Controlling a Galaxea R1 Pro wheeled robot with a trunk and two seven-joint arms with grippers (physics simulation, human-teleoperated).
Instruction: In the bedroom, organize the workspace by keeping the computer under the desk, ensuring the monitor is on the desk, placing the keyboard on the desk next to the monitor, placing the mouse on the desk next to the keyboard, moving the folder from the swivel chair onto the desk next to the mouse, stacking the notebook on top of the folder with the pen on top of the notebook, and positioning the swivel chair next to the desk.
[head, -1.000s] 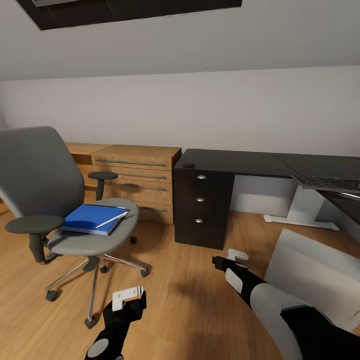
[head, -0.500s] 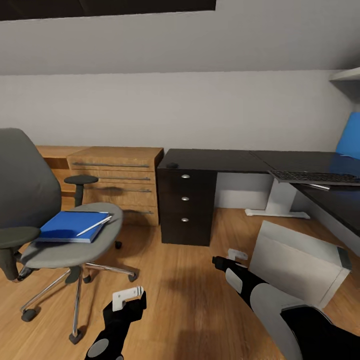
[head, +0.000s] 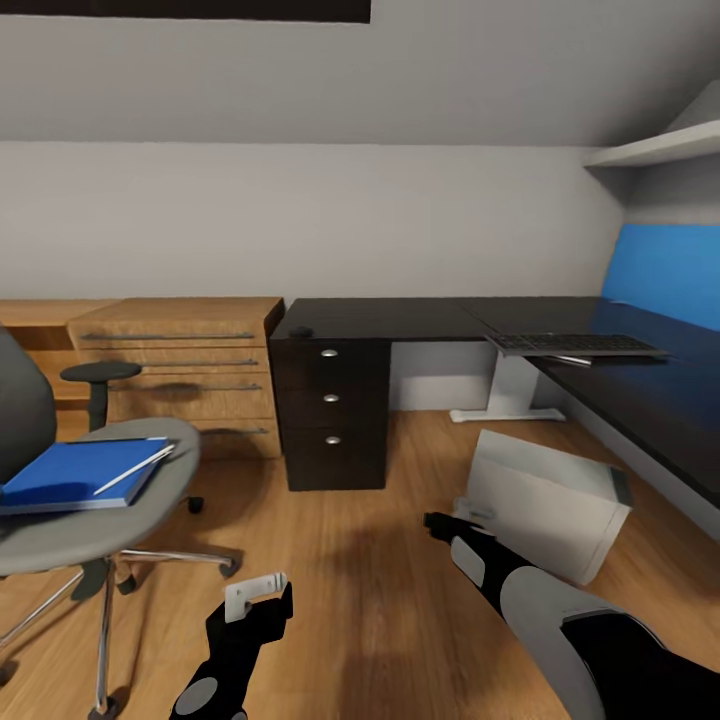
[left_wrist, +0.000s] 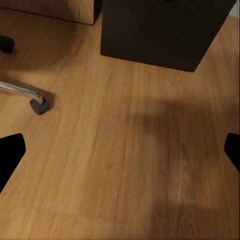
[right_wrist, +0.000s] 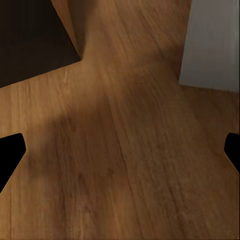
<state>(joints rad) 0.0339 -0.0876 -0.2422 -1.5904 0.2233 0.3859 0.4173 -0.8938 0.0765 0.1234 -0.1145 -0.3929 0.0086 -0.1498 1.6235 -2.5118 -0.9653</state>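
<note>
The grey swivel chair (head: 90, 500) stands at the left with the blue folder (head: 60, 475) on its seat and the white pen (head: 135, 468) lying on the folder. The black desk (head: 420, 318) runs along the wall and down the right side. The keyboard (head: 575, 344) lies on it, and the mouse (head: 300, 331) sits at its left end. The grey computer (head: 545, 500) rests on the floor in front of the desk. My left gripper (head: 255, 592) (left_wrist: 120, 152) and right gripper (head: 450, 520) (right_wrist: 120, 150) hang open over the wooden floor. The monitor and notebook are out of view.
A wooden dresser (head: 180, 360) stands between the chair and the desk's black drawer unit (head: 330, 412). A blue wall panel (head: 665, 270) and a white shelf (head: 660, 145) are at the right. A chair caster (left_wrist: 39, 105) is near my left gripper.
The camera has turned right, so the whole picture has slid left. The chair is now partly cut off, and the blue panel and shelf have come into view. Both arms keep their pose.
</note>
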